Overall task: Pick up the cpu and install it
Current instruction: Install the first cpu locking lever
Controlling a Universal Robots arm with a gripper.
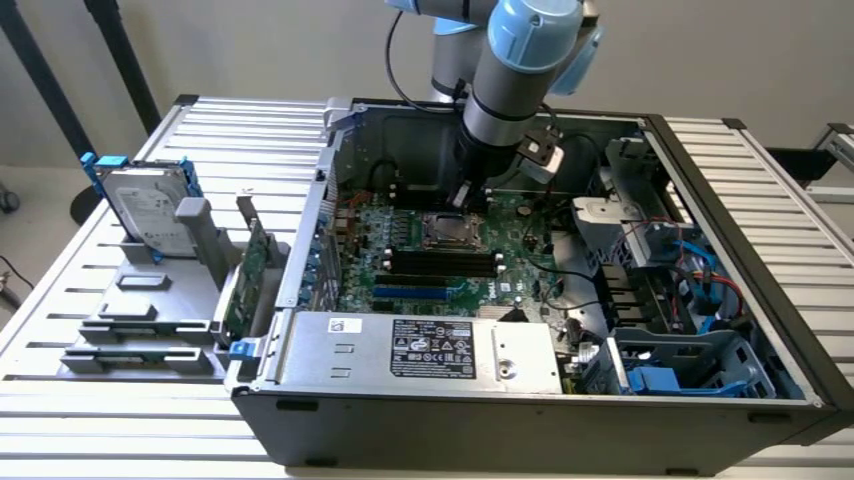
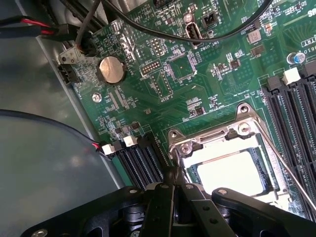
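Arm (image 1: 514, 60) cut off at 12 o'clock, exterior view. Gripper (image 2: 174, 197) hides socket frame's (image 2: 207, 140) near edge; cpu (image 2: 232, 173) surface glared out; finger gap unreadable.

exterior view high, angled down; wrist view close above; both share motherboard (image 1: 441, 250).

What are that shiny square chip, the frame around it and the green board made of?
The cpu looks topped with smooth, pale metal that reflects light brightly. The socket frame looks like stamped, polished steel: silver, glinting edges, screw heads. The motherboard looks like green lacquered circuit-board laminate with fine traces, probably fibreglass. The gripper sits at the frame's edge.
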